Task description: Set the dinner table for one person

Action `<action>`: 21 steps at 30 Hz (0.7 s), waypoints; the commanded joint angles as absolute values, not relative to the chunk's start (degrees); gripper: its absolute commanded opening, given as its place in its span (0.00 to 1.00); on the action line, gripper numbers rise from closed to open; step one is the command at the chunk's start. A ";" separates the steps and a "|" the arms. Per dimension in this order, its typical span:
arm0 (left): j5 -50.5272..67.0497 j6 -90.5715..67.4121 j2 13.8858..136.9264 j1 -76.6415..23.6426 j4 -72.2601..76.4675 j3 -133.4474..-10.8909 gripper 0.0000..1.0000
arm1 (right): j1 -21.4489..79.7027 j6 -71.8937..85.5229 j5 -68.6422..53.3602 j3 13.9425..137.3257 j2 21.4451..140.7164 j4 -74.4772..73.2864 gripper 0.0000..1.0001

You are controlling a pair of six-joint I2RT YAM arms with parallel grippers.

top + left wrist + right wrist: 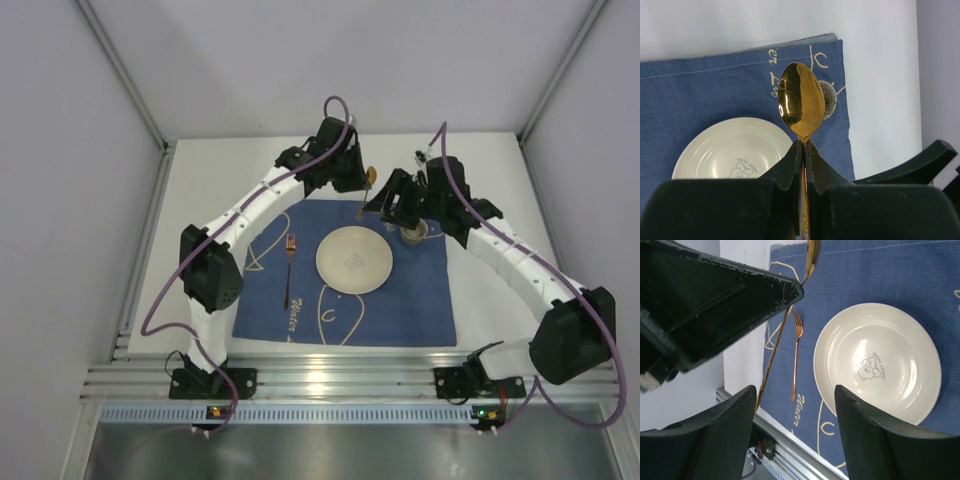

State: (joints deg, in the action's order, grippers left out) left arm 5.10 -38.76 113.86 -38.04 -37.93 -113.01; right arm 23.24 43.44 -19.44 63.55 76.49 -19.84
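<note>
From above, the white tabletop (220, 175) is seen between grey walls (60, 200), with a blue placemat (420, 300) laid toward its near edge, carrying a plate (354, 260) and, left of it, a fork (289, 270). In the left wrist view, the left end effector (804, 150) is closed on the handle of a gold spoon (801, 100). In the right wrist view, the right end effector (795, 395) is held open.

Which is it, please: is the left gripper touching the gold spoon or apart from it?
Touching. The left wrist view shows the left gripper shut on the gold spoon just below its bowl.
</note>
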 commanded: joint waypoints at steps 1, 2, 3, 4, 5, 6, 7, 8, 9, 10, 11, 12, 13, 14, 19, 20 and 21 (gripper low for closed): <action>6.06 -37.70 113.64 -37.97 -37.44 -116.36 0.00 | 25.92 45.96 -20.48 68.97 80.85 -15.47 0.64; 6.06 -37.53 113.73 -37.97 -37.53 -116.63 0.00 | 26.88 46.14 -20.48 69.78 81.90 -15.38 0.64; 6.15 -37.44 113.90 -37.97 -37.44 -116.80 0.00 | 27.33 46.23 -20.48 70.66 83.92 -15.21 0.61; 6.07 -37.35 113.91 -37.97 -37.53 -116.98 0.00 | 27.68 46.14 -20.39 72.49 84.89 -15.21 0.58; 6.24 -37.09 113.91 -37.88 -37.53 -116.98 0.00 | 28.21 46.06 -20.39 73.29 85.69 -15.21 0.54; 6.15 -37.09 113.82 -37.97 -37.70 -116.90 0.00 | 28.47 45.97 -20.39 73.91 87.00 -15.29 0.42; 6.24 -36.74 113.82 -37.79 -37.79 -116.98 0.00 | 28.48 45.88 -20.39 74.61 87.45 -15.38 0.35; 6.24 -36.74 113.73 -37.88 -37.88 -116.98 0.00 | 28.48 45.88 -20.39 74.62 87.71 -15.38 0.27; 6.24 -36.56 113.56 -37.71 -37.88 -116.72 0.00 | 28.48 45.70 -19.52 74.36 87.45 -15.64 0.10; 6.15 -36.48 113.38 -37.53 -37.88 -116.72 0.00 | 28.39 45.36 -18.99 74.01 87.10 -15.99 0.01; 5.80 -36.47 113.29 -37.53 -38.14 -116.72 0.00 | 28.30 45.09 -18.38 73.74 86.66 -17.13 0.00; 5.54 -36.39 113.29 -37.09 -38.49 -116.63 0.00 | 28.13 44.83 -17.33 73.13 85.18 -17.66 0.00; 5.28 -36.47 113.20 -36.83 -38.84 -116.46 0.00 | 27.86 44.30 -16.88 71.65 84.21 -18.10 0.00; 4.75 -36.56 113.20 -36.57 -39.02 -116.28 0.00 | 26.99 44.21 -16.44 70.76 83.16 -19.24 0.00; 4.57 -36.39 113.11 -35.42 -39.64 -114.09 0.00 | 21.02 43.77 -16.78 62.43 74.63 -21.71 0.00; 4.74 -36.21 113.20 -35.42 -39.46 -113.73 0.00 | 20.31 43.60 -17.31 61.18 73.58 -21.88 0.00; 5.44 -36.21 113.29 -35.42 -39.55 -113.21 0.00 | 19.61 43.51 -18.18 59.08 71.65 -22.06 0.00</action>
